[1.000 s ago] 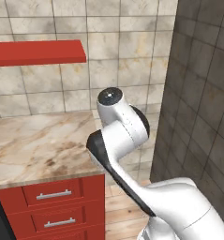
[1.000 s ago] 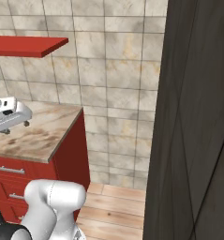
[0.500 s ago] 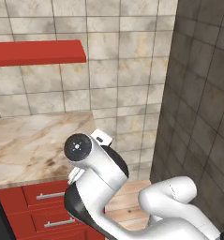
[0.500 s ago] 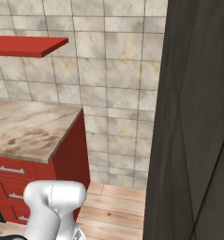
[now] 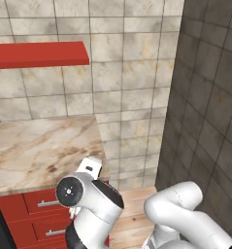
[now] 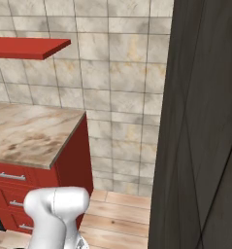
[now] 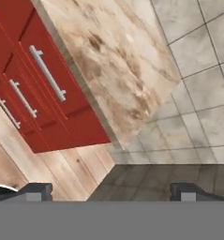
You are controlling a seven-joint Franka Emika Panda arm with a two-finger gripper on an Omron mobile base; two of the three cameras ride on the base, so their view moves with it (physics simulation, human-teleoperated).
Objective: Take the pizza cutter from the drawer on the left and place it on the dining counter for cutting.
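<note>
My gripper is open, its two dark fingertips wide apart with nothing between them. The hand view looks at the red cabinet front from above. The top red drawer is shut, with its silver bar handle across the front. The same drawer sits under the marbled wall counter in the left base view and in the right base view. My arm's elbow is folded low in front of the cabinet. The pizza cutter is hidden and the dining counter is out of view.
Two like red drawers lie below the top one. A red shelf hangs on the tiled wall above the counter. A dark wall closes off the right side. Wooden floor runs between cabinet and wall.
The arm has folded down and to the left, from upright above the counter edge to low in front of the red drawers. The hand has left the counter top.
</note>
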